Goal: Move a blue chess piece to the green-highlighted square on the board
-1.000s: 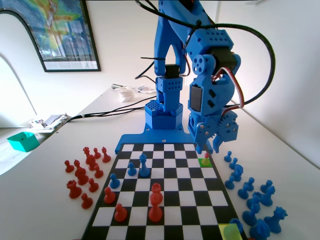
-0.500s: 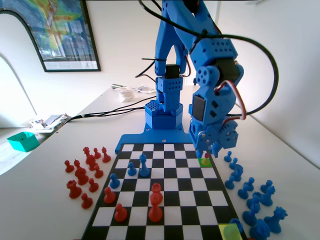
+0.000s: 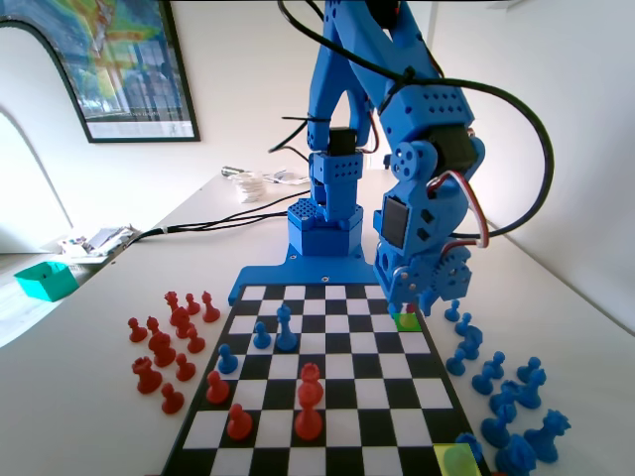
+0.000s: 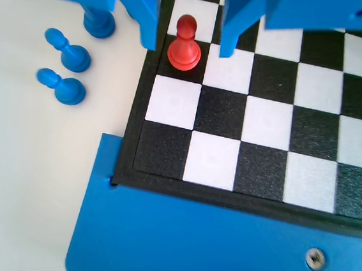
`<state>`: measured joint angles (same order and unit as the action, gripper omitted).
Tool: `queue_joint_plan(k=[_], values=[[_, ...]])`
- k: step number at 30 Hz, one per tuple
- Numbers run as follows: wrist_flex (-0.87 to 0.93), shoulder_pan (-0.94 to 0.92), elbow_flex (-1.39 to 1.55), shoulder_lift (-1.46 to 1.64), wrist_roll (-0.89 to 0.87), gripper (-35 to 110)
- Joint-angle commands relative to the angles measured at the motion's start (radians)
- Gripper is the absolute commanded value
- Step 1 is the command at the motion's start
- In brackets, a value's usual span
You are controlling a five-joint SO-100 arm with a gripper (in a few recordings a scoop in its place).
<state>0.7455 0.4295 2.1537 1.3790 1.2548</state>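
In the fixed view my gripper (image 3: 412, 305) hangs low over the green-highlighted square (image 3: 406, 321), near the far right corner of the board (image 3: 347, 397), and partly covers it. The wrist view shows the gripper (image 4: 188, 46) open, one jaw on each side of a red pawn (image 4: 185, 43) that stands upright on an edge cell of the board (image 4: 266, 118). Nothing is gripped. Two blue pawns (image 4: 67, 51) (image 4: 61, 85) stand on the table just off the board's edge. More blue pawns (image 3: 261, 335) (image 3: 227, 359) stand on the board's left half.
Several blue pieces (image 3: 486, 382) crowd the table right of the board, and several red pieces (image 3: 164, 347) stand to its left. Red pawns (image 3: 310, 397) and a taller blue piece (image 3: 286, 327) are on the board. A yellow-green cell (image 3: 456, 461) lies at the near right corner.
The gripper has come down and slightly right, from above the board's far right corner to just over the green square. No piece has moved.
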Motion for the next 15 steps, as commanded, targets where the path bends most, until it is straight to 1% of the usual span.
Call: queue_joint_plan(k=[1, 9, 15], values=[[0.008, 0.02, -0.043, 0.031, 0.02, 8], [0.02, 0.023, -0.043, 0.029, 0.057, 2], [0.021, 0.026, -0.043, 0.029, 0.072, 1]])
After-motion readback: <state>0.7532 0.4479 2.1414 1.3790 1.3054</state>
